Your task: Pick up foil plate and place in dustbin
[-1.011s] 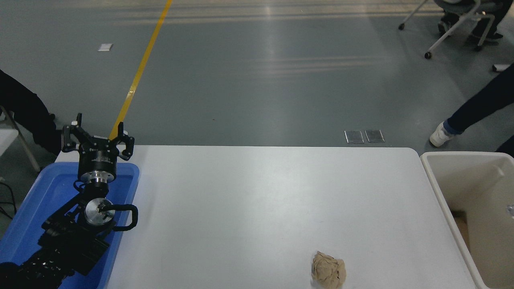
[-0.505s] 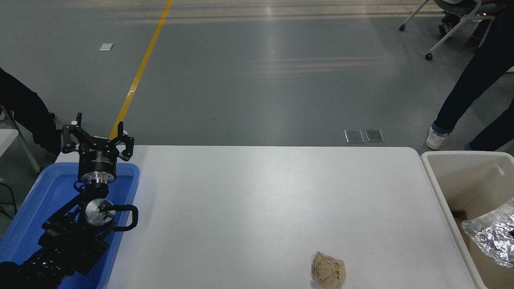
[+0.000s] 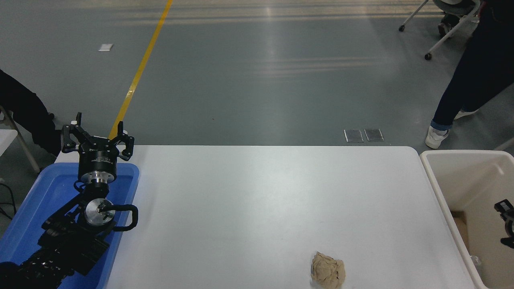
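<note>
Foil plate (image 3: 476,261): only a small glinting sliver shows, low inside the dustbin (image 3: 435,188) against its near left wall at the lower right of the head view. The rest is hidden behind that wall, so its long axis can't be read. It lies below and slightly left of the right gripper (image 3: 505,224), which is by far the nearer tool. That gripper pokes in from the right edge, hanging over the bin's interior, well inside the rim. Its two black finger parts stand apart with nothing between them. Judging from this, the plate is already dropped in, and what remains is pulling the right arm back out, up and clear of the bin wall, without clipping the rim. The dustbin sits just beside the right end of the white table (image 3: 261,200). A crumpled brown paper ball (image 3: 328,271) lies on the table near its front edge, well apart from the bin. The left gripper (image 3: 97,138) is parked far off at the lower left above the blue tray (image 3: 48,188), fingers spread, pointing away. A person's leg (image 3: 461,88) stands on the floor beyond the bin.
</note>
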